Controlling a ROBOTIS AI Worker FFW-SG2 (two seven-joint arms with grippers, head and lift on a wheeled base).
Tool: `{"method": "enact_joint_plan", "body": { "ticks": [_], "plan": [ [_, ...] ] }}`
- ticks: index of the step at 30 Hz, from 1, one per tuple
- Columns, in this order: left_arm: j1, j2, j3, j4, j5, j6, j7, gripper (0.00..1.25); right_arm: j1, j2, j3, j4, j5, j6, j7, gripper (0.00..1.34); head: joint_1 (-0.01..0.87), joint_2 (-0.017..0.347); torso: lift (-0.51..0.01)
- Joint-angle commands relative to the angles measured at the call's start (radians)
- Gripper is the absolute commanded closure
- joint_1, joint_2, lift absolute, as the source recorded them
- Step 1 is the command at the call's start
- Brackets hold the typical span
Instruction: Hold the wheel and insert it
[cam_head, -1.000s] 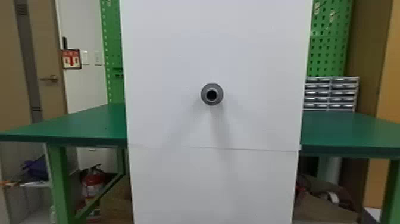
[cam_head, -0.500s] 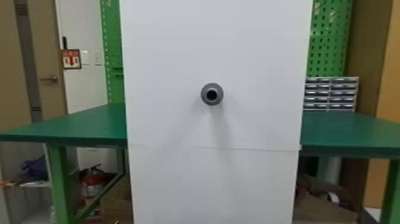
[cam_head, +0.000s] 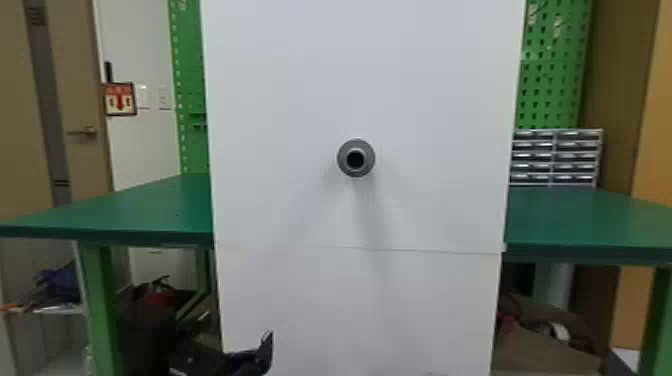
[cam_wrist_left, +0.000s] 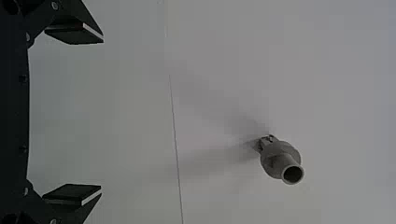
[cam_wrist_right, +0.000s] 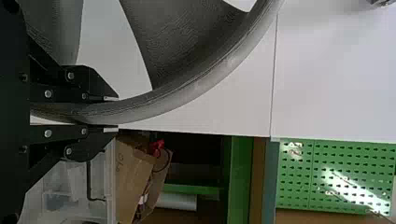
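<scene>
Low in the head view, left of centre, my left gripper (cam_head: 250, 357) is below the grey hollow shaft (cam_head: 356, 158) on the white panel. In the left wrist view my left gripper (cam_wrist_left: 102, 114) has its fingers wide apart and nothing between them; the shaft (cam_wrist_left: 281, 161) sticks out of the panel beyond the fingertips. My right gripper (cam_wrist_right: 113, 114) is shut on the rim of the dark grey wheel (cam_wrist_right: 196, 86) in the right wrist view, where broad spokes run inward from the rim.
The white panel (cam_head: 300, 200) stands upright between two green table parts (cam_head: 150, 210). Small drawers (cam_head: 555, 155) are behind on the right. Under the table, the right wrist view has a cardboard box (cam_wrist_right: 130, 182) and a clear plastic bin (cam_wrist_right: 74, 186).
My left gripper has come into the head view at the bottom, left of centre. The shaft and panel have stayed where they were.
</scene>
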Motion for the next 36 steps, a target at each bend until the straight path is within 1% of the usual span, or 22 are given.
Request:
{"method": "enact_joint_plan", "body": {
  "ticks": [1, 3, 7, 10, 14, 15, 18, 24, 29, 36],
  "plan": [
    [-0.058, 0.036, 0.003, -0.096, 0.057, 0.18, -0.002, 0.15, 0.0, 0.002, 0.003, 0.0, 0.0, 0.0, 0.0, 1.14, 0.179, 0.101, -0.493],
    [-0.078, 0.049, 0.003, -0.122, 0.066, 0.232, -0.022, 0.15, 0.001, 0.004, 0.003, 0.0, 0.002, 0.0, 0.0, 1.14, 0.179, 0.101, -0.493],
    [-0.112, 0.052, 0.003, -0.164, 0.079, 0.293, -0.058, 0.15, 0.006, 0.005, -0.001, 0.0, 0.002, 0.0, 0.0, 1.14, 0.179, 0.101, -0.493],
    [-0.132, 0.054, 0.003, -0.195, 0.106, 0.328, -0.059, 0.15, 0.006, 0.005, -0.003, 0.0, 0.002, 0.0, 0.0, 1.14, 0.179, 0.101, -0.493],
    [-0.161, 0.069, -0.004, -0.23, 0.142, 0.379, -0.059, 0.15, 0.006, 0.005, -0.003, 0.0, 0.003, 0.0, 0.0, 1.14, 0.179, 0.101, -0.493],
    [-0.17, 0.077, -0.004, -0.242, 0.149, 0.394, -0.059, 0.15, 0.004, 0.005, -0.003, 0.0, 0.003, 0.0, 0.0, 1.14, 0.179, 0.101, -0.493],
    [-0.184, 0.086, -0.001, -0.264, 0.165, 0.408, -0.059, 0.15, 0.004, 0.005, -0.003, 0.0, 0.005, 0.0, 0.0, 1.14, 0.179, 0.101, -0.493],
    [-0.202, 0.088, 0.022, -0.308, 0.189, 0.448, -0.053, 0.15, 0.009, 0.007, -0.007, 0.0, 0.005, 0.0, 0.0, 1.14, 0.179, 0.101, -0.493],
    [-0.219, 0.1, 0.037, -0.314, 0.232, 0.48, -0.052, 0.15, 0.012, 0.007, -0.014, 0.0, 0.005, 0.0, 0.0, 1.14, 0.179, 0.101, -0.493],
    [-0.216, 0.111, 0.051, -0.314, 0.243, 0.48, -0.052, 0.15, 0.018, 0.007, -0.021, -0.006, 0.005, 0.0, 0.0, 1.14, 0.179, 0.101, -0.493]
  ]
}}
